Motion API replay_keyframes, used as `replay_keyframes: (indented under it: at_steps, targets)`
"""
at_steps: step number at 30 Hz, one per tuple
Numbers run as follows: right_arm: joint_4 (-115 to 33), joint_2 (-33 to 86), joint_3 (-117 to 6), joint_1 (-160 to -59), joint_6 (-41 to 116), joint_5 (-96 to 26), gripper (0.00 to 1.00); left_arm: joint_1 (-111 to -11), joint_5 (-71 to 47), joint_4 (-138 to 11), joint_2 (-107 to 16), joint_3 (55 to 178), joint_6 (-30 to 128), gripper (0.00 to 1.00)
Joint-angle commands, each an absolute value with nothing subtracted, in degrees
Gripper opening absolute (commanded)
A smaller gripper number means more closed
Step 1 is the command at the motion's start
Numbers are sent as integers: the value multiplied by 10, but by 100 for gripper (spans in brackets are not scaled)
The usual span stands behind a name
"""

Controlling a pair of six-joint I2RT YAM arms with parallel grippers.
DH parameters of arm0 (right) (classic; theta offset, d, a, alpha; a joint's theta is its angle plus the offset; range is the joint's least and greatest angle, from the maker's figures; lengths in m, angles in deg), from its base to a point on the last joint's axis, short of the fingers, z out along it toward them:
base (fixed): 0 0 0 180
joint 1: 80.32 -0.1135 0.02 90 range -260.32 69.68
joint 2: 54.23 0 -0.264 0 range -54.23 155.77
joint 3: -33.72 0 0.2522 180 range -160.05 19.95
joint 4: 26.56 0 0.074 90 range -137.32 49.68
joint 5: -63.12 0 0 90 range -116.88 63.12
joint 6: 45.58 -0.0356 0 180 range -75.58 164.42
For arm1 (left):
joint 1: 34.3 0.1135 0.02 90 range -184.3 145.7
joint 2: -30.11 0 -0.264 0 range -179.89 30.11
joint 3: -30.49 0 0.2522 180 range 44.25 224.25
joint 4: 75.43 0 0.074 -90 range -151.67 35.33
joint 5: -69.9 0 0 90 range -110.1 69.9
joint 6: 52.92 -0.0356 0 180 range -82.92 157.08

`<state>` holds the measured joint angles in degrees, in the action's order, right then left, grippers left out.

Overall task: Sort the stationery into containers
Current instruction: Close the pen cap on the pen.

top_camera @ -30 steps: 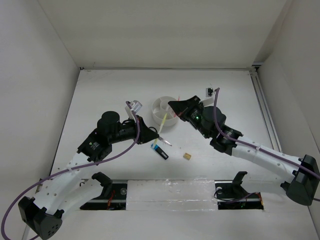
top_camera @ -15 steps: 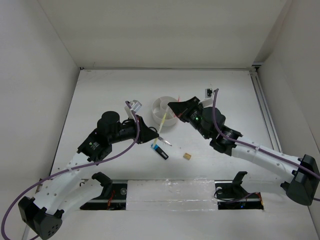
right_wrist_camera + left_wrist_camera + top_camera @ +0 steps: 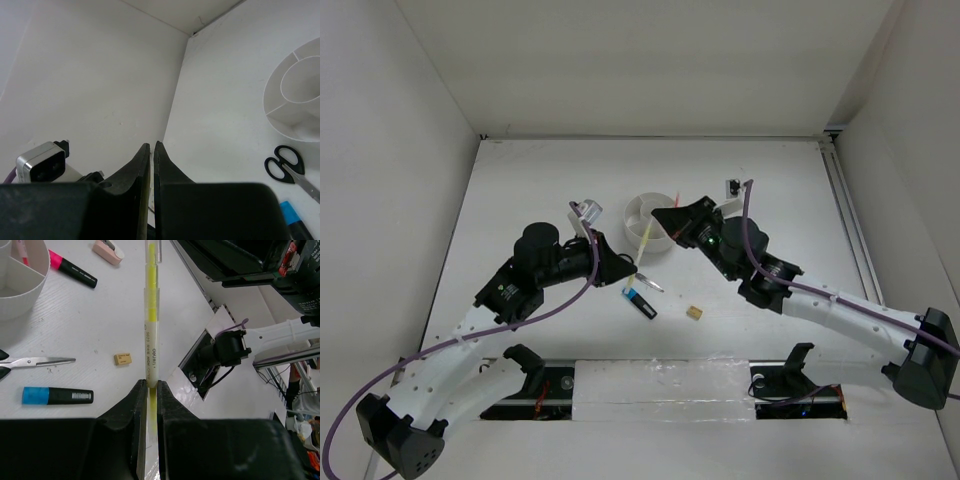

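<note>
- The white table (image 3: 540,180) is flat and plain, with a few tiny specks on it. A shiny strip runs along its near edge.
- White walls (image 3: 620,60) stand on three sides of the table, like a box.
- A low round white tub (image 3: 638,212) sits near the middle of the table. Thin walls inside split it into parts.
- The left pincer (image 3: 148,385) is just in front of the tub, on the side nearest the arms. It is squeezed tight on a thin yellow pen (image 3: 151,315).
- Seen from above, the pen's far end shows against the tub's near edge.
- The right pincer (image 3: 151,145) hangs over the right side of the tub. Its fingers are pressed almost together and nothing can be seen between them.
- Black-handled scissors (image 3: 35,361) lie on the table just in front of the tub.
- A blue marker (image 3: 57,395) lies a bit farther from the tub than the scissors.
- A small tan eraser (image 3: 122,358) lies in front of the tub and off to its right.
- A pink marker (image 3: 72,270) lies right beside the tub, and a pink stapler (image 3: 107,251) is a little past it.
</note>
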<state>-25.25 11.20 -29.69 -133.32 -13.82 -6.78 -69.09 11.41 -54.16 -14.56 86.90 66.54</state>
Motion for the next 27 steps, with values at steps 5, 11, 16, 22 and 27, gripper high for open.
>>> replay_keyframes:
  at_steps: [5, 11, 16, 22, 27]
  targets:
    - [-208, 120, -287, -1353, -132, -68, 0, -691, 102, -567, -124, 870, 671, 0]
    - [-208, 131, -293, -1359, -127, -74, 0, -691, 102, -567, -119, 870, 671, 0]
    - [-208, 131, -293, -1359, -127, -79, 0, -691, 97, -567, -119, 870, 671, 0]
    - [-201, 126, -287, -1359, -139, -110, 0, -691, 97, -578, -119, 870, 671, 0]
    - [-196, 126, -287, -1359, -151, -139, 0, -691, 86, -584, -114, 870, 671, 0]
